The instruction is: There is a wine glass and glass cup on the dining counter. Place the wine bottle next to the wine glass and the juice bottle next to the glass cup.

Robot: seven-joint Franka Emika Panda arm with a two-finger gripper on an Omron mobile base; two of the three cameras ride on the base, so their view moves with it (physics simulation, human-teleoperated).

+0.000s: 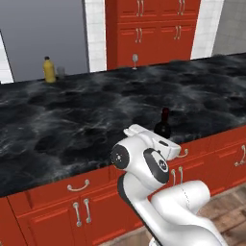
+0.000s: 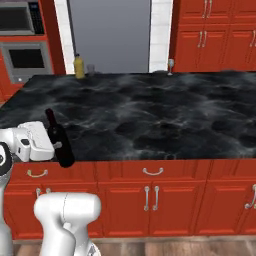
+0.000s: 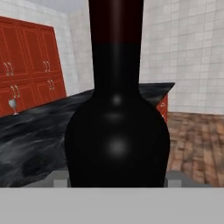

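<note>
My gripper [image 2: 56,146] is shut on the wine bottle [image 2: 58,140], a nearly black bottle with a dark red top, held slightly tilted at the near edge of the dining counter [image 2: 150,115]. In the hand view the wine bottle [image 3: 117,131] stands close up between the fingertips [image 3: 57,178]. From the left base view the wine bottle [image 1: 163,124] rises just behind my white hand. At the far edge stand the wine glass [image 1: 135,59] [image 2: 171,64] [image 3: 13,105], and further left the yellow juice bottle [image 1: 49,70] [image 2: 79,66] right beside the glass cup [image 1: 61,72] [image 2: 90,69].
Red cabinet fronts [image 2: 150,195] run under the counter's near edge. Tall red cabinets [image 1: 153,29] and a grey fridge front [image 2: 109,32] stand behind the far edge. A wall oven and microwave [image 2: 22,45] sit at the far left.
</note>
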